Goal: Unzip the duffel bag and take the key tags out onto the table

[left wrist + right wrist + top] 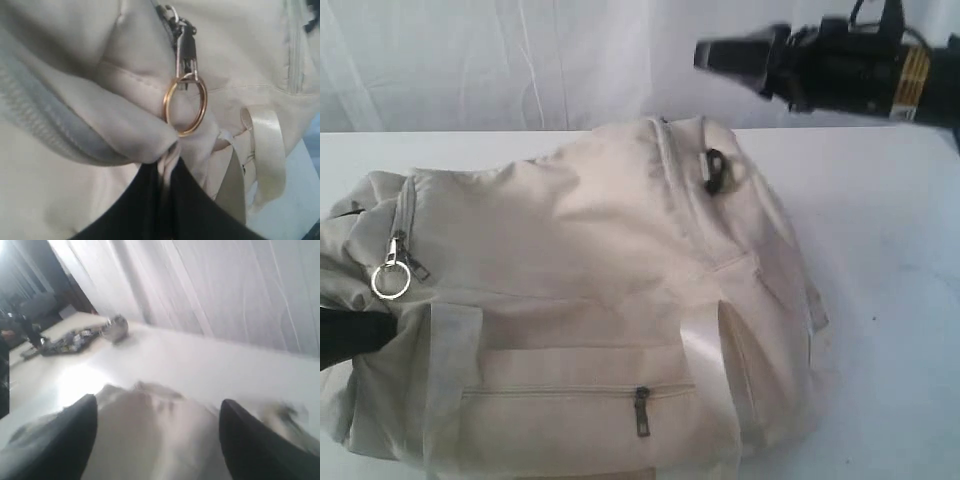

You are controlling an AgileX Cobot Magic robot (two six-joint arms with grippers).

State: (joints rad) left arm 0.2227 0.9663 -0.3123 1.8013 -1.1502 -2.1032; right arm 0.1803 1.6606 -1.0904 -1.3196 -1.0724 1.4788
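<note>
Duffel bag (580, 250): soft, limp cloth, likely bunches when tugged. Left gripper (165, 172) pinches cloth fold beside zipper ring (185, 105), likely better grip point. Right gripper (720, 55) spread, empty, high, far right.

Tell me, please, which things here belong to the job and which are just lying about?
For the job: duffel bag, its ringed zipper pull, table, left gripper pinching the bag, open right gripper; key tags unseen.
Lying about: white curtain, distant dark clutter, roundish grey object.
</note>
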